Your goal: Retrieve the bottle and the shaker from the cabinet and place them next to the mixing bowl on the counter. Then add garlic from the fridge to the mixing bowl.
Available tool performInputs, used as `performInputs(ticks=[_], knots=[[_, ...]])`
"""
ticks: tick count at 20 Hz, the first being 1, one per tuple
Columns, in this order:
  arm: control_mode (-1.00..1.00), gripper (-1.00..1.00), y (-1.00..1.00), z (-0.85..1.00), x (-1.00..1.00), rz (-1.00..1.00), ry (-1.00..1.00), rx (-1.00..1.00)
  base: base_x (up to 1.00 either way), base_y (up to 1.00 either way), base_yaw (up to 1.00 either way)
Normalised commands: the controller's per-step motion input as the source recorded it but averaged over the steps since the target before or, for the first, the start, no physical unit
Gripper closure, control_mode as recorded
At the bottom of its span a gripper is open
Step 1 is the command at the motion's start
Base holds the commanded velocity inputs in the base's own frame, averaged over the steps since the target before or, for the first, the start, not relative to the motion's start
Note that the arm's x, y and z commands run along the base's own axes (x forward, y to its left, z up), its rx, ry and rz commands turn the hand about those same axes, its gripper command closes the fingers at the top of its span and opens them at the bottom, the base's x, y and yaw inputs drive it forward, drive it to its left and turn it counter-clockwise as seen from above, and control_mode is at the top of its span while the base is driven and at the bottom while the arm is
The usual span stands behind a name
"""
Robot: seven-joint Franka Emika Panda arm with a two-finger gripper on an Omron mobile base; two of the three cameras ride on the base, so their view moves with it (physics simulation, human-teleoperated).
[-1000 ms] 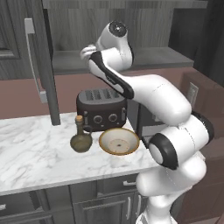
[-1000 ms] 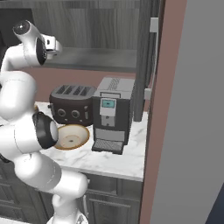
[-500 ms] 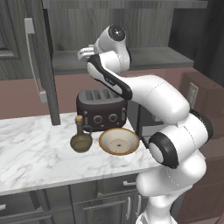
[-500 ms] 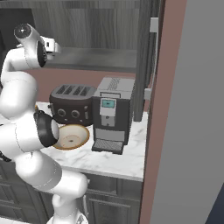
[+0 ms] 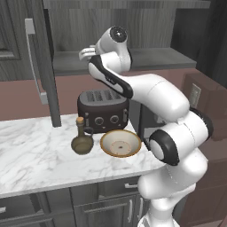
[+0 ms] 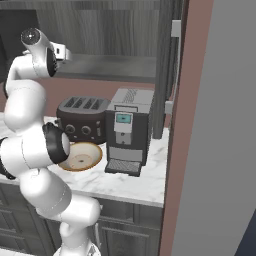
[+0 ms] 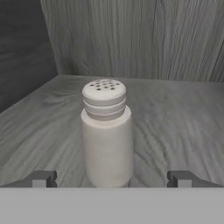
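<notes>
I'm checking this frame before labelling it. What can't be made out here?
- Shaker base, hand view: cut off by the bottom band.
- Mixing bowl near side, right base view: hidden behind the arm.
- Bottle contents, left base view: too small to tell.
- End effector fingers, left base view: inside the cabinet, too small.

A rendered home kitchen, seen at a run of dark wood cabinets over a marble desk.

The white marble desk (image 5: 31,155) carries a black 4-slot toaster (image 5: 103,111), a coffee machine (image 6: 128,131) with a small screen, a mixing bowl (image 5: 120,143) and a small olive bottle (image 5: 81,141). Below it sit dark cabinet fronts with metal pulls (image 5: 131,186). Above, an open wall cabinet door (image 5: 42,57) with a long bar handle shows a grey wood-grain shelf (image 7: 175,127), where a white shaker (image 7: 106,133) with a holed cap stands upright. A reddish-brown wall (image 5: 26,95) backs the desk.
</notes>
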Motion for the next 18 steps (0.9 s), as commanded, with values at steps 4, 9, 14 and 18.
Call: performInputs(ticks=[4, 9, 14, 18], knots=[[-1.0, -1.0, 0.0, 0.0, 0.2, 0.0, 0.0, 0.0, 0.0, 0.0, 0.0], [-1.0, -1.0, 0.0, 0.0, 0.06, 0.0, 0.0, 0.0, 0.0, 0.0, 0.0], [-1.0, -1.0, 0.0, 0.0, 0.04, 0.0, 0.0, 0.0, 0.0, 0.0, 0.0], [-1.0, -1.0, 0.0, -0.06, 0.17, 0.0, 0.0, 0.0, 0.0, 0.0, 0.0]])
